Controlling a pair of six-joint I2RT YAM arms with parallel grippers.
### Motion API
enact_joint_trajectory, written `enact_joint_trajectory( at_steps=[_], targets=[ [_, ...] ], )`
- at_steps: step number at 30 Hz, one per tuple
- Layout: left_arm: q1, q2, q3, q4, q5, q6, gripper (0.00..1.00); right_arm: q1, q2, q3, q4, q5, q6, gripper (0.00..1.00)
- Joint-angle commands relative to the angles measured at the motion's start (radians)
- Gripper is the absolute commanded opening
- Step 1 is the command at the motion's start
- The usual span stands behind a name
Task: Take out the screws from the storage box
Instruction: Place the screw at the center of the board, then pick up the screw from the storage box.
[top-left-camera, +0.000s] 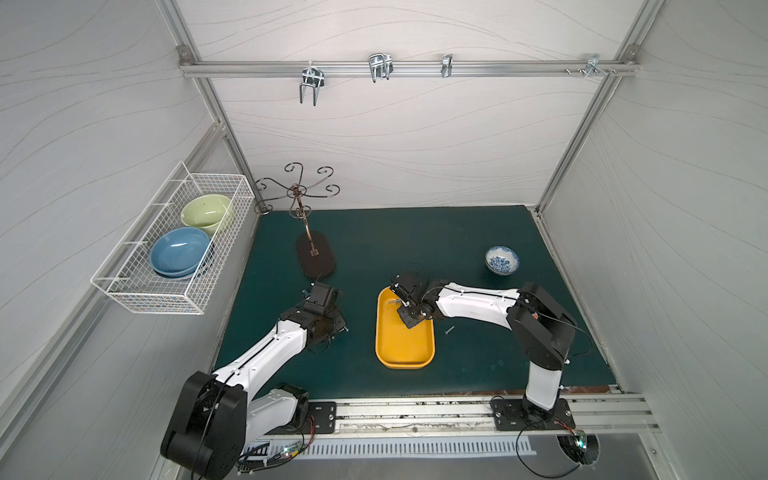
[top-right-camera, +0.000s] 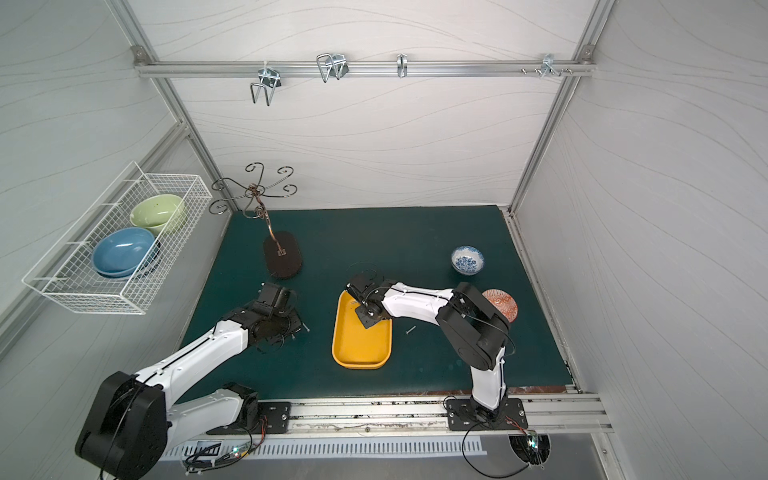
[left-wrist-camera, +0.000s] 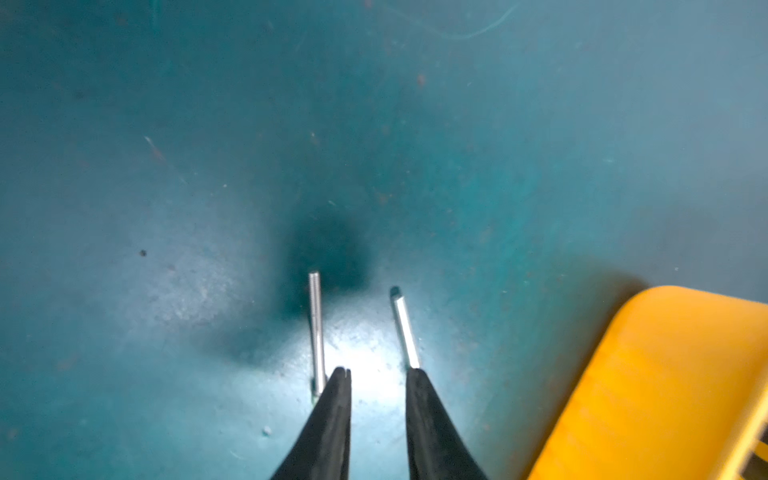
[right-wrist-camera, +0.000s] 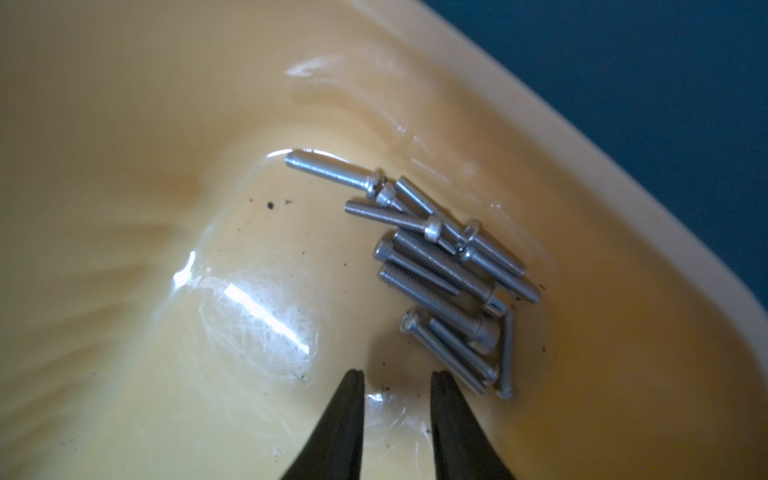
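Most of the screws (right-wrist-camera: 449, 282) are piled up in one rounded corner of the storage box (right-wrist-camera: 540, 166), the yellow tray sitting mid-tabletop (top-left-camera: 415, 241) in both top views. The right fingers (right-wrist-camera: 343, 419) hover over the tray floor just beside the pile, spread apart with nothing between them. Off to the tray's left, the left fingers (left-wrist-camera: 330, 419) are down near the tabletop, also apart and holding nothing. Two screws (left-wrist-camera: 316, 332) lie on the green surface right at their tips, one by each finger. One more screw (top-left-camera: 449, 330) lies just right of the tray.
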Motion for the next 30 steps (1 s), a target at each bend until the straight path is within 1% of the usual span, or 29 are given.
enact_joint_trajectory(
  at_steps=[1,11,16,20,27,30],
  targets=[
    [0.004,-0.031,-0.002,0.012,-0.014,0.004,0.29,-0.007,0.030,0.028,-0.049,0.028,-0.007,0.31],
    [0.005,-0.038,-0.005,0.015,-0.015,0.004,0.29,-0.007,0.055,0.056,-0.078,0.069,-0.010,0.32],
    [0.005,-0.038,-0.005,0.016,-0.016,0.003,0.29,-0.007,0.052,0.058,-0.076,0.070,-0.012,0.33],
    [0.005,-0.040,-0.007,0.019,-0.016,0.004,0.29,-0.007,0.085,0.074,-0.086,0.069,-0.013,0.33],
    [0.005,-0.038,-0.008,0.024,-0.013,0.003,0.29,0.009,0.092,0.044,-0.079,0.040,0.005,0.27],
    [0.005,-0.042,-0.009,0.025,-0.012,0.002,0.29,0.020,0.080,0.026,-0.076,0.040,0.020,0.21]
  ],
)
